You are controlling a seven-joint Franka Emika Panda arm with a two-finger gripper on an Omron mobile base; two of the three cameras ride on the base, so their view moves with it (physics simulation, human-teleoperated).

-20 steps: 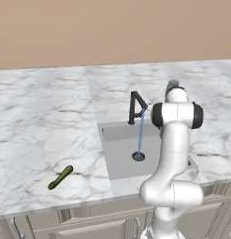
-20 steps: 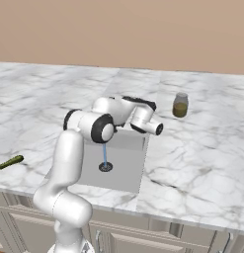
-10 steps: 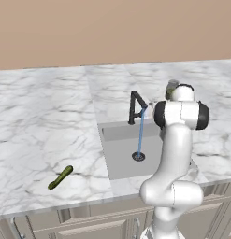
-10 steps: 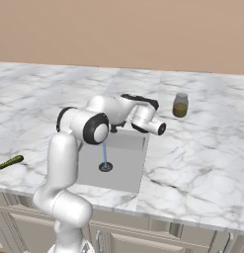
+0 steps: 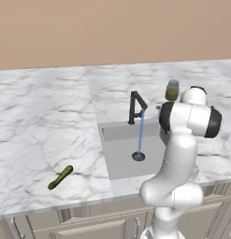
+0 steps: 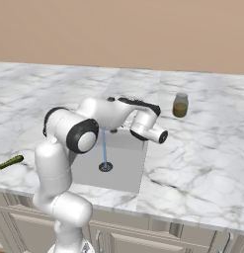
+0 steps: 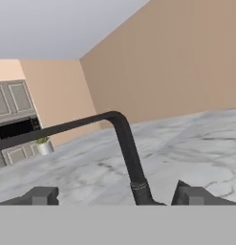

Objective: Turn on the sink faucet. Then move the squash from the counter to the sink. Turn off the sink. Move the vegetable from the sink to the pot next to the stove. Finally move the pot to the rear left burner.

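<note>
Since earlier: arm swung rightward from faucet (image 5: pixel 137 106), water running | tool (image 7: pixel 110 195) held spread, empty | squash (image 5: pixel 60 177) near surface's front edge, judged light, firm, smooth; mid-length grasp advised.

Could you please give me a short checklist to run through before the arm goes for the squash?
1. Water running: ok, a blue stream falls from the faucet to the drain.
2. Squash on the counter, left of the sink: ok.
3. Gripper free of load: ok, nothing between its fingertips.
4. Gripper clear of the faucet: cannot tell, the spout stands close in the hand view.
5. Sink basin free for the squash: ok.
6. Jar out of the path: ok, behind the sink's right side.
</note>
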